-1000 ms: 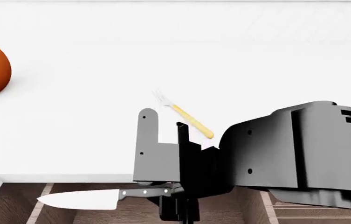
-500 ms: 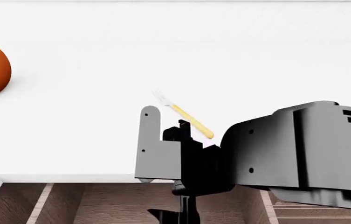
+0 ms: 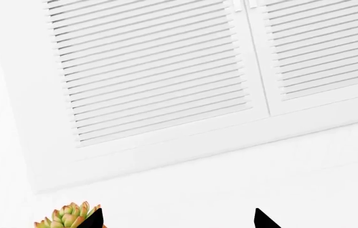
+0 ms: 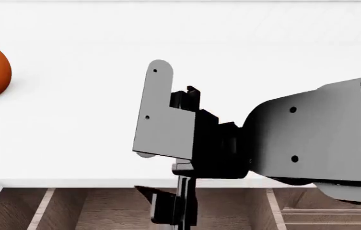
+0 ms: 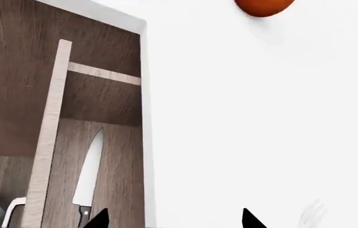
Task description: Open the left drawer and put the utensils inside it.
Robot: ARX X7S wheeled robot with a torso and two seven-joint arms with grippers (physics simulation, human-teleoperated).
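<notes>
knife (image 5: 89,176) lies in open left drawer (image 5: 52,95) | our right gripper (image 5: 172,219) spread, empty | next: we descend straight over fork (image 5: 310,214), close on handle

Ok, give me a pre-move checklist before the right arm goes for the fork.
1. Left drawer open: ok.
2. Knife lying inside the drawer: ok.
3. Right gripper empty, jaws apart: ok.
4. Fork on the white counter, only its pale head showing in the right wrist view: not yet stowed, not ok.
5. Fork from the head view: hidden behind the arm, cannot tell.
</notes>
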